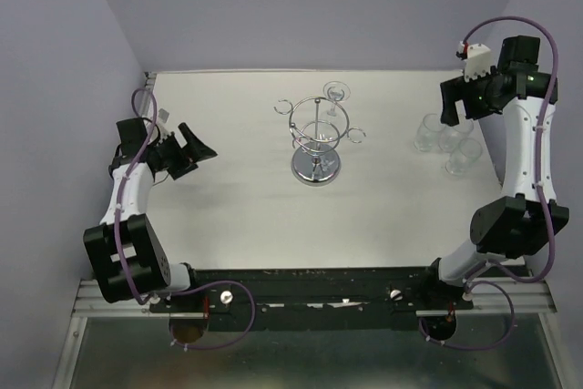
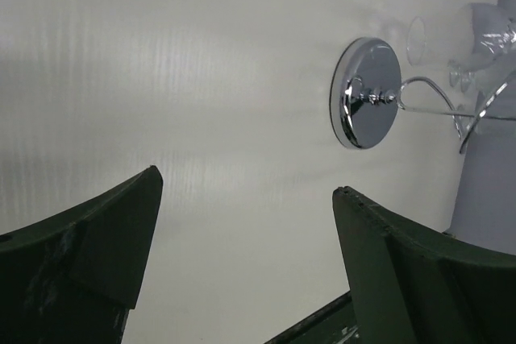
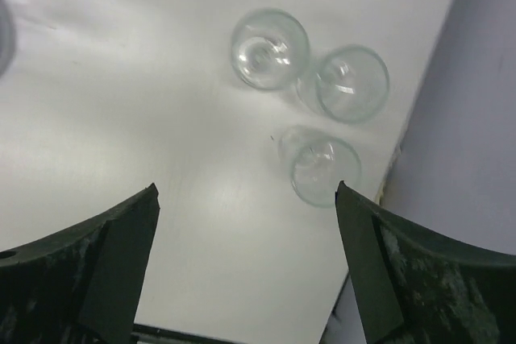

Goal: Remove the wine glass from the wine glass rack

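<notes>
We find the wine glass [image 1: 335, 93] hanging bowl-down from a loop at the top of the rack [image 1: 316, 138], caught there by its foot. We judge it must slide out sideways through the loop's gap rather than lift straight up. From the left gripper [image 2: 247, 185] the rack's shiny base lies ahead and to the right, well apart, with the glass beyond it, further right. This gripper is released, jaws spread wide and empty, and aimed roughly at the rack, which we read as a waiting or steadying post. The right gripper [image 3: 247, 189] is also released and empty, and hovers over three glasses [image 3: 322, 167] clustered just ahead of it near the bench [image 1: 228, 216] edge. They are probably parked there to keep the rack's surroundings free. The hanging glass is well off to this gripper's left.
</notes>
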